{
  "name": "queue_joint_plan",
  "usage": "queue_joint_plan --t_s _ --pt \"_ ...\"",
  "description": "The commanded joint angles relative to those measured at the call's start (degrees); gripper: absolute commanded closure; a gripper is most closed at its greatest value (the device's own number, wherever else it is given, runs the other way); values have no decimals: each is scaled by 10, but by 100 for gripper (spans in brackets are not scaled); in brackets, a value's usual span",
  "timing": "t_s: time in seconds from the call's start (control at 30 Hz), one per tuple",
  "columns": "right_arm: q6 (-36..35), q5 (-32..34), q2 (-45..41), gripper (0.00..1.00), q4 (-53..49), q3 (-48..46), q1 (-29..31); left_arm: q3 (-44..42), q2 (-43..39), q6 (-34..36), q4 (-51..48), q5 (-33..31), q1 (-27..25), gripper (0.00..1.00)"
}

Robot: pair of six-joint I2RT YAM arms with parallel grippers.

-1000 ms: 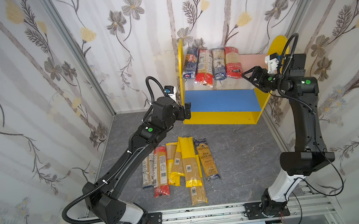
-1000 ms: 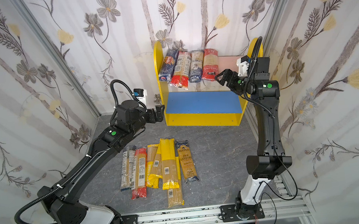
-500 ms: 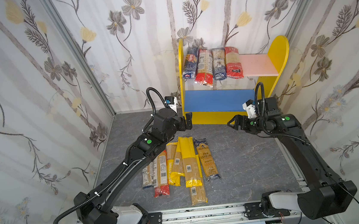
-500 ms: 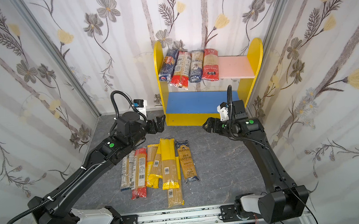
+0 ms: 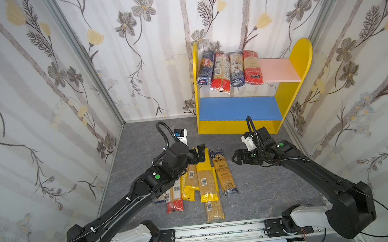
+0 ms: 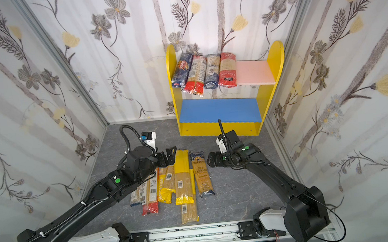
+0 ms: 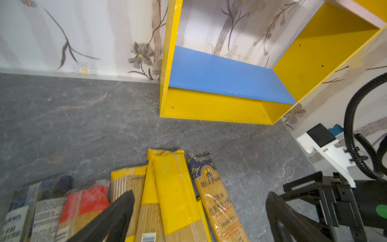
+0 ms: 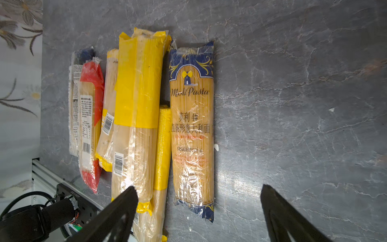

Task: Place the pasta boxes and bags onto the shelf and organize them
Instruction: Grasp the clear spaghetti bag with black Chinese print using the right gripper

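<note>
Four pasta packets (image 5: 229, 71) are lodged side by side on the left part of the pink upper board (image 5: 279, 69) of the shelf (image 5: 300, 53), with their near ends overhanging the front edge. Their places are unchanged from a second ago.

At least six further packets (image 5: 191, 182) are laid in a rough row on the grey desk (image 5: 267, 187) in front of the shelf, likewise unmoved:
- A dark-blue-ended packet (image 5: 222, 172) is placed at the right end of the row.
- A long yellow-banded packet (image 5: 205, 171) is set just beside it and overlaps a second yellow one.
- A red-ended packet (image 5: 175, 204) is found toward the left, partly hidden by the left arm.

Right claw (image 5: 236, 158):
- A second ago it was held up at the right part of the pink board.
- Half a second ago it had been brought down in front of the shelf.
- Now it is placed low over the desk, just right of the dark-blue-ended packet and apart from it.
- It is spread wide and nothing is gripped. In the right wrist view that packet is seen through its gap.

Left claw (image 5: 200, 153):
- A second ago it was held beside the shelf's left side panel.
- Now it is drawn back from the shelf and positioned over the far ends of the yellow packets.
- It is spread to the full and nothing is pinched. No packet is touched.
</note>
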Motion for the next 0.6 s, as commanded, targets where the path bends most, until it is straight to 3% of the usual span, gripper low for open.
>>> queue_joint_plan --t_s 0.0,0.3,0.57 --pt "5 35 20 8 33 -16 30 -44 -25 -73 6 -19 -8 0" --pt "26 63 76 9 89 -87 98 -137 -67 -143 5 -4 -54 0" --pt "44 59 122 9 111 -87 129 -161 -75 -145 5 6 -67 0"
